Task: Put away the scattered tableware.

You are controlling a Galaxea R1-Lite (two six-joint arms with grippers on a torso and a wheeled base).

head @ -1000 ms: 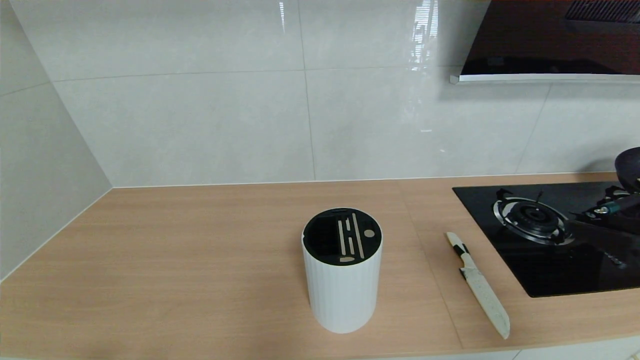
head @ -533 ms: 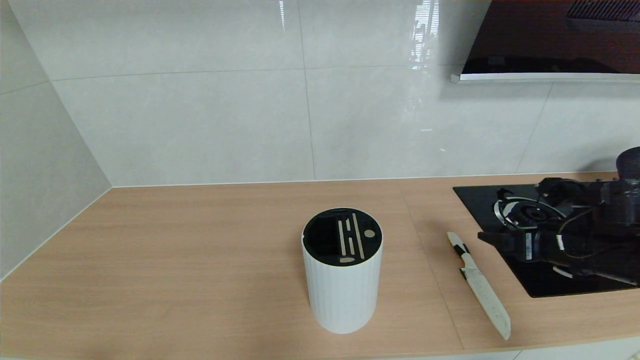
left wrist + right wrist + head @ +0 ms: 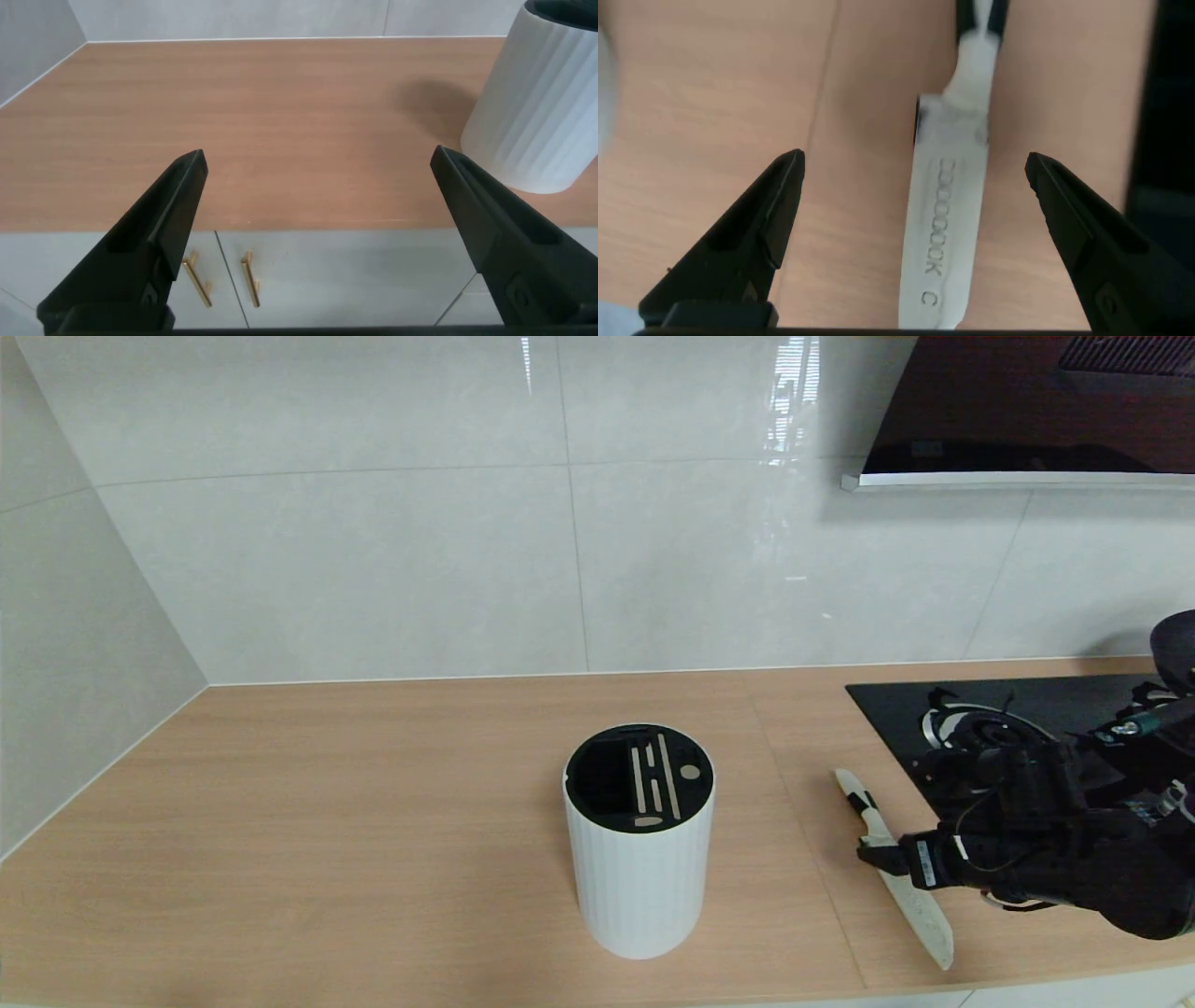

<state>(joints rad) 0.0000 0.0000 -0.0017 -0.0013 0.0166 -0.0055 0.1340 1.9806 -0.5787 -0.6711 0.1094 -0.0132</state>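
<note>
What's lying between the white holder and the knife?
Nothing, just bare counter between holder and knife, seen in the head view.

There is one white holder (image 3: 639,868) on one bench (image 3: 373,784). Right of the holder are one knife (image 3: 921,913) and one stove (image 3: 892,705) with one burner (image 3: 971,733). There are two claws, the left claw (image 3: 318,161) and the right claw (image 3: 913,161).

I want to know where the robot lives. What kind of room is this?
Most likely a kitchen: there is a gas stove with a range hood above it, and a knife lying on the wooden counter near a white knife holder.
</note>
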